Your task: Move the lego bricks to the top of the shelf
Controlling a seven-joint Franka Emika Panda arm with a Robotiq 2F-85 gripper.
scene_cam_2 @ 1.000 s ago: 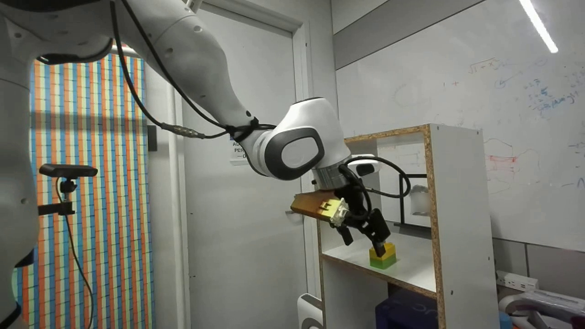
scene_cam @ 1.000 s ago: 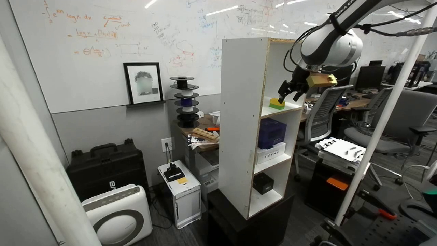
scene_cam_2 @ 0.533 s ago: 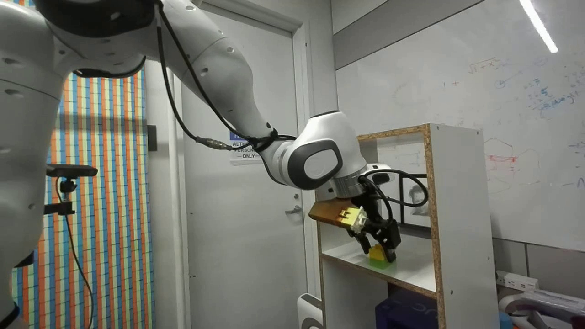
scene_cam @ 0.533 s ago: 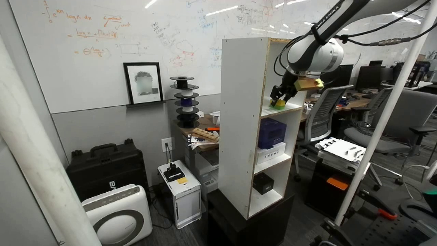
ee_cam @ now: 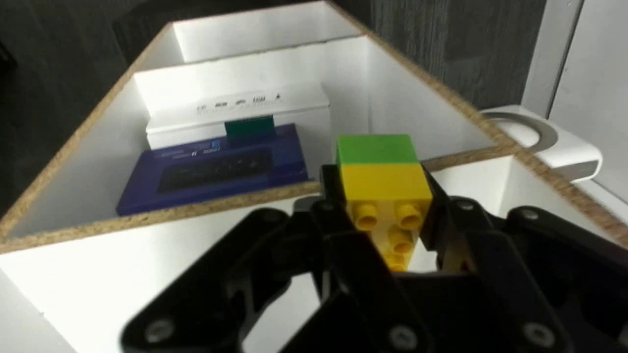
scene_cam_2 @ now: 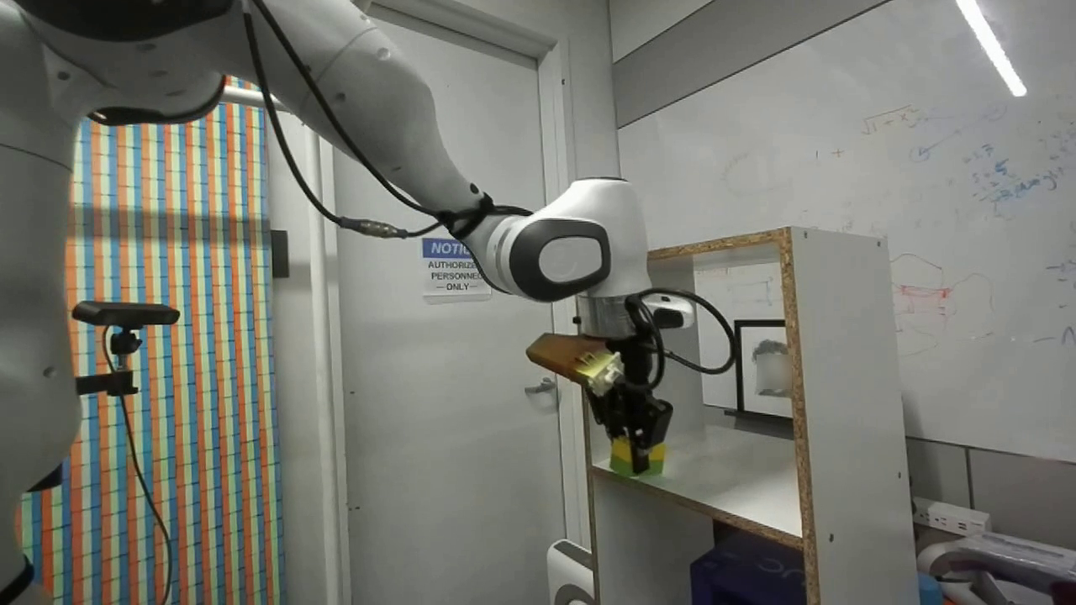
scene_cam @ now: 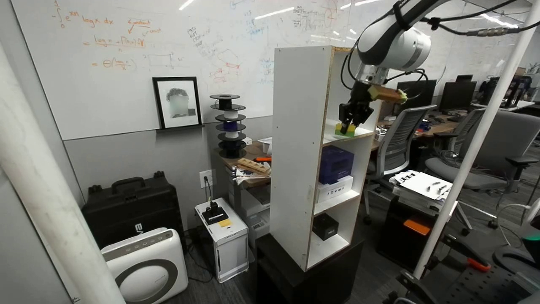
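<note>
The hand (ee_cam: 383,193) is narrow, its black fingers (ee_cam: 333,184) pressed against both sides of the lego bricks (ee_cam: 383,171), and it holds them. They form a small stack: a yellow brick (ee_cam: 387,182) sits on a green brick (ee_cam: 377,148), and some of the yellow studs show between the fingers in the wrist view. The stack looks about upright in both exterior views.

It is in the upper compartment of the white shelf (scene_cam: 298,147), near the front edge and below the top board (scene_cam_2: 723,242). I cannot tell whether the green underside rests on the compartment's base or hangs just above it.

In an exterior view the arm (scene_cam_2: 387,126) reaches in from the left, a yellow-gold block (scene_cam_2: 561,356) fixed beside its wrist. In the middle compartment a dark blue box (scene_cam: 336,164) sits on a white box (scene_cam: 335,190); in the lowest there is a black box (scene_cam: 325,226).

Left of the shelf and farther off, spools (scene_cam: 230,126) stand stacked on a desk (scene_cam: 254,150), with a framed portrait (scene_cam: 177,105) farther left against the whiteboard (scene_cam: 126,97). At the near left, a white appliance (scene_cam: 143,270) stands in front of a black case (scene_cam: 130,202).
</note>
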